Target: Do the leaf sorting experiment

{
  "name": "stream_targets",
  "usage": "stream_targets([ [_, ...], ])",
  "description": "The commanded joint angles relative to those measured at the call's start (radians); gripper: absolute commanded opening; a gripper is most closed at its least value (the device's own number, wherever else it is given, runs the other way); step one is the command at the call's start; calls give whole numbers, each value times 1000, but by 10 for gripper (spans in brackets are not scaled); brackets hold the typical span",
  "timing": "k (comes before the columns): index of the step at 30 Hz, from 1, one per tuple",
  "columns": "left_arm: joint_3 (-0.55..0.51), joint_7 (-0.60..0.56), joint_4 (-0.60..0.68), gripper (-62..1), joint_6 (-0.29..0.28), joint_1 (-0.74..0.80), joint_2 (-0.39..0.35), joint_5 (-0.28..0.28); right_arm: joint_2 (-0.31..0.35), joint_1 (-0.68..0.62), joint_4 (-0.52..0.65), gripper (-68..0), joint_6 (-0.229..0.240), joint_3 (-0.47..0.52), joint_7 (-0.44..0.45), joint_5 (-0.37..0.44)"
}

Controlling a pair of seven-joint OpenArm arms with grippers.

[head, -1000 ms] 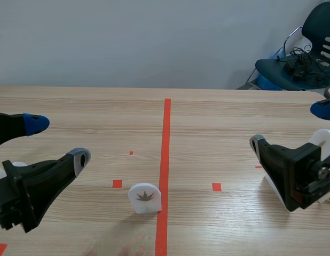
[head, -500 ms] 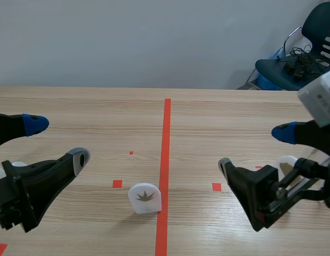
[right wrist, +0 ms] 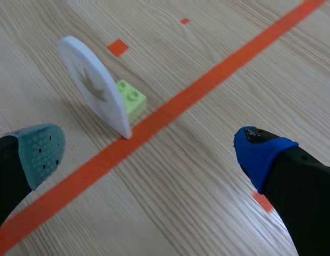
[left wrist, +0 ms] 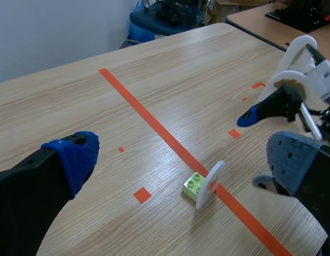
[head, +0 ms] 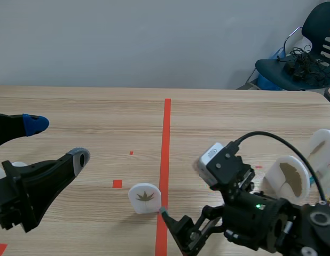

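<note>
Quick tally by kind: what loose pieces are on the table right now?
White arched leaf plaques: at least 4 in view, perhaps more hidden
Light green toy brick: 1
Total: at least 5

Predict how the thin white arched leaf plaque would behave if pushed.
The thin white arched plaque with a leaf print stands on edge, braced only by a small green toy brick behind it, so a push on its face would probably tip it. It looks rigid and likely light. Its smooth flat faces might slip in a grip.
</note>
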Motion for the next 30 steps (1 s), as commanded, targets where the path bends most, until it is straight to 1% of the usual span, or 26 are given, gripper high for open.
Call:
stream_targets([
  [1, -3, -15, 2, 14, -1, -3, -9, -10, -31, 51, -30, 4, -3, -12, 37, -5],
  [3, -3, -15, 2, 14, -1, -3, -9, -10, -67, 97, -105, 4, -3, -46, 68, -27],
  [6, -3, -15, 2, 14, -1, -3, -9, -10, -111, 146, -187, 4, -3, -90, 103, -64],
  [10, -3, -15, 2, 14, -1, -3, -9, -10, -143, 177, -231, 4, -7, -137, 111, -101],
  [11, -3, -15, 2, 14, -1, -3, -9, -10, -145, 178, -233, -25, -8, -146, 110, -101],
  [12, -3, -15, 2, 14, -1, -3, -9, -10, -146, 178, -234, -70, -10, -153, 110, -101],
  [16, -3, -15, 2, 14, -1, -3, -9, -10, -145, 170, -234, -330, -16, -164, 76, -101],
  [19, -3, -15, 2, 14, -1, -3, -9, -10, -142, 167, -234, -494, -18, -164, 62, -101],
  [21, -3, -16, 2, 14, -1, -3, -9, -10, -142, 167, -234, -582, -18, -164, 62, -101],
  [22, -3, -16, 2, 14, -1, -3, -9, -10, -142, 167, -232, -615, -18, -162, 63, -101],
  [23, -3, -16, 2, 14, -1, -3, -9, -10, -141, 167, -227, -632, -18, -158, 62, -101],
  [26, -3, -18, 1, 14, -1, -6, -9, -10, -124, 151, -174, -631, -18, -138, 61, -100],
  [30, -3, -18, 0, 14, -1, -11, -9, -10, -74, 63, -1, -631, -21, -64, 37, -93],
])
